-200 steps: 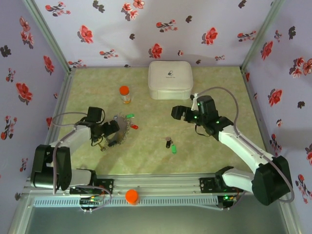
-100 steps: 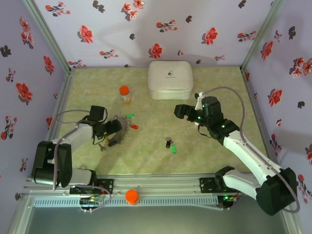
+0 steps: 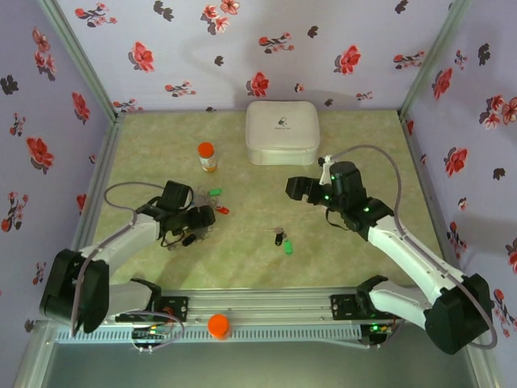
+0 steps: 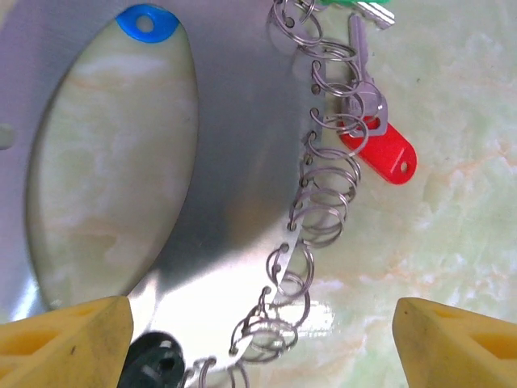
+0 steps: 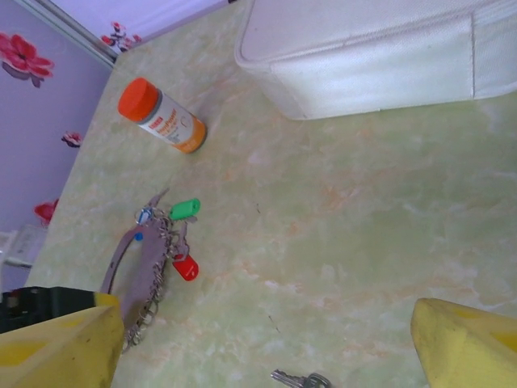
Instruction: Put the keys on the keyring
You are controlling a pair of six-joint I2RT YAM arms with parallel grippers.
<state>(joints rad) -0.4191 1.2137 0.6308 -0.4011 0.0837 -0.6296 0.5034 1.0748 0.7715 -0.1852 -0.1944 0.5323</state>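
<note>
My left claw stands wide and empty, just over the keyring, which lies flat on the desk. The keyring looks like a thin, stiff grey plate with an oval hole. A row of small wire rings dangles from its edge, and 1 of them carries the red key. I judge it light but slippery, and hard to get under. The bare rim between the rings is where I would pinch, since the rings would swing and slip.

My right claw is wide and empty too, above the middle of the desk. The 2 loose keys lie just below it, well apart from the keyring. They seem light, thin and flat, so the thicker plastic tags should be the surer hold.
</note>
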